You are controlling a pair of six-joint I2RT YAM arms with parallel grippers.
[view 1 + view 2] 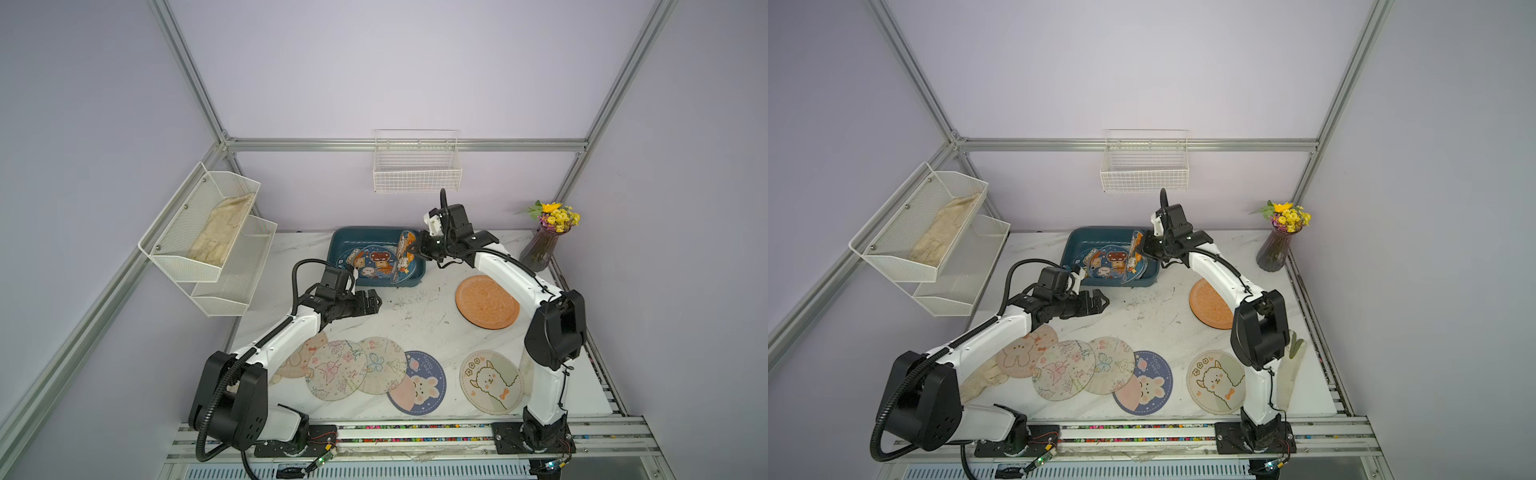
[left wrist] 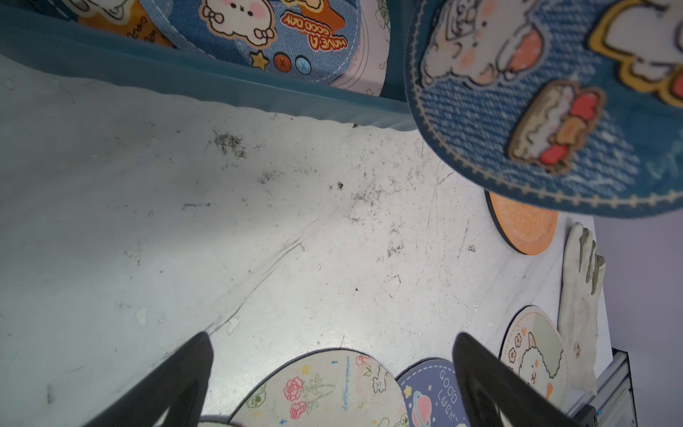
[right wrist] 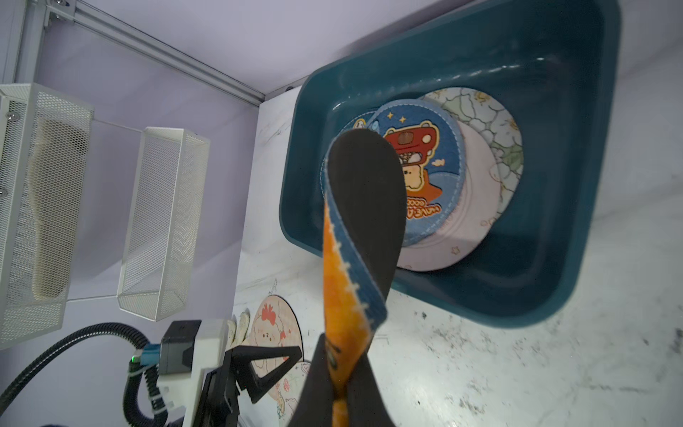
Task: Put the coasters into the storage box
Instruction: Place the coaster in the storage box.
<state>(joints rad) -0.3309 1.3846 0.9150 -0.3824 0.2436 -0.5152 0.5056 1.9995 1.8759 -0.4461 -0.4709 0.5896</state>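
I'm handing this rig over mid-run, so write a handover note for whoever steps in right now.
Right gripper: shut on a denim-blue coaster, held on edge over the right end of the storage box.
Left gripper: open, empty, above the table before the box.
Done: several coasters lie in the box.
Left: release the held one; then six on the table: orange, alpaca, navy bunny, two butterfly, pink bear.
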